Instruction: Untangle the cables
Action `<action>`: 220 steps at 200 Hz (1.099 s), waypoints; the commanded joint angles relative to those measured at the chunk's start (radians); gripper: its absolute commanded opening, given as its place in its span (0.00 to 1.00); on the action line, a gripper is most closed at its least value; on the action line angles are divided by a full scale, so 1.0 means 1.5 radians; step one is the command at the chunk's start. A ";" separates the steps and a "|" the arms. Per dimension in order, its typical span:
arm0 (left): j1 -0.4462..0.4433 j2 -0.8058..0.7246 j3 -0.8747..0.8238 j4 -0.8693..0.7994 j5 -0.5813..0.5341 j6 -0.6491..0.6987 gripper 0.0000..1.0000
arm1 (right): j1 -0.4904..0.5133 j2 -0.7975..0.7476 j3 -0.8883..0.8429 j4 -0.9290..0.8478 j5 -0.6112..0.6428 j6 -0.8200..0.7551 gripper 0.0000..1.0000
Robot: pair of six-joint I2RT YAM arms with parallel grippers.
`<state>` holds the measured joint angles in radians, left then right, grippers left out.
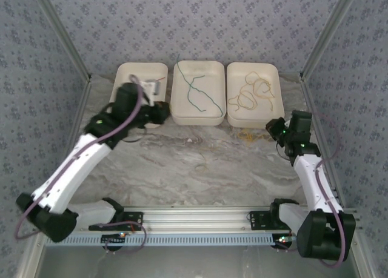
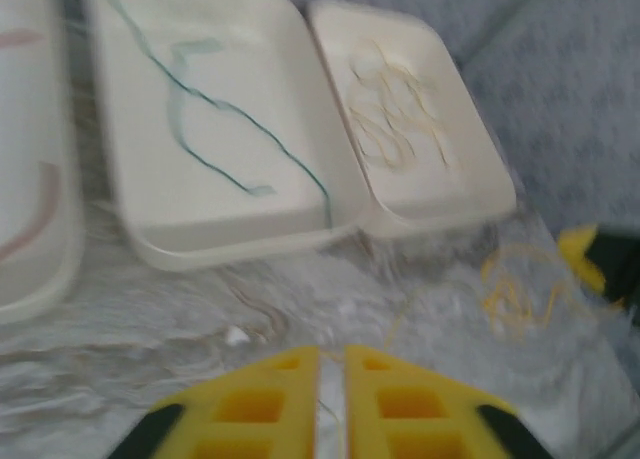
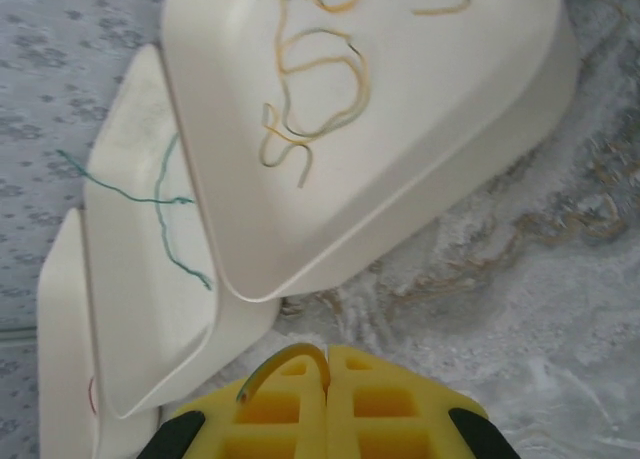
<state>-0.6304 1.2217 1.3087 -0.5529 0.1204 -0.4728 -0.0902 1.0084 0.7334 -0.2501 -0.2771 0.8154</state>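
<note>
A: Top external is showing three white trays sitting side by side at the far edge of the marbled table (image 1: 200,163). What is lying in each?

B: The middle tray (image 1: 212,78) is holding two green cables (image 1: 197,91), which are crossing each other. The right tray (image 1: 274,78) is carrying the yellow cables (image 1: 254,90), curling over one another in a heap. The left tray (image 1: 127,78) is sitting partly under the left arm. In the left wrist view a reddish cable (image 2: 45,194) is lying in it, too blurred for me to say more.

A: Is anything lying outside the trays?

B: Yes. Loose yellow strands (image 2: 520,289) are lying on the bare table just in front of the right tray, near the right gripper (image 1: 276,126).

A: How is the left one standing?

B: The left gripper (image 2: 331,364) is hovering high over the near right corner of the left tray. Its yellow fingers are standing a narrow slit apart, and I am seeing nothing caught between them.

A: And the right?

B: In the right wrist view its fingers are pressing together and pinching a short yellow strand (image 3: 290,359). That strand is arching out of the seam and bending over one fingertip. The gripper is hanging low over the table, just off the near corner of the right tray, with the tangled yellow cables lying in the tray beyond it.
</note>
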 commanded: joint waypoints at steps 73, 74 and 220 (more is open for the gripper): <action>-0.286 0.139 -0.154 0.558 -0.050 -0.227 0.63 | 0.039 -0.031 0.132 -0.092 -0.056 -0.022 0.00; -0.289 0.141 -0.154 0.564 -0.052 -0.233 0.63 | 0.040 -0.030 0.132 -0.092 -0.056 -0.022 0.00; -0.285 0.256 -0.063 0.402 -0.114 -0.087 0.61 | 0.078 -0.022 0.151 -0.086 -0.063 0.010 0.00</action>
<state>-1.0603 1.6310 1.2636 0.0715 -0.0441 -0.7197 0.0353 0.9703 0.9058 -0.3645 -0.3397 0.8227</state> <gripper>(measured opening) 0.615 0.077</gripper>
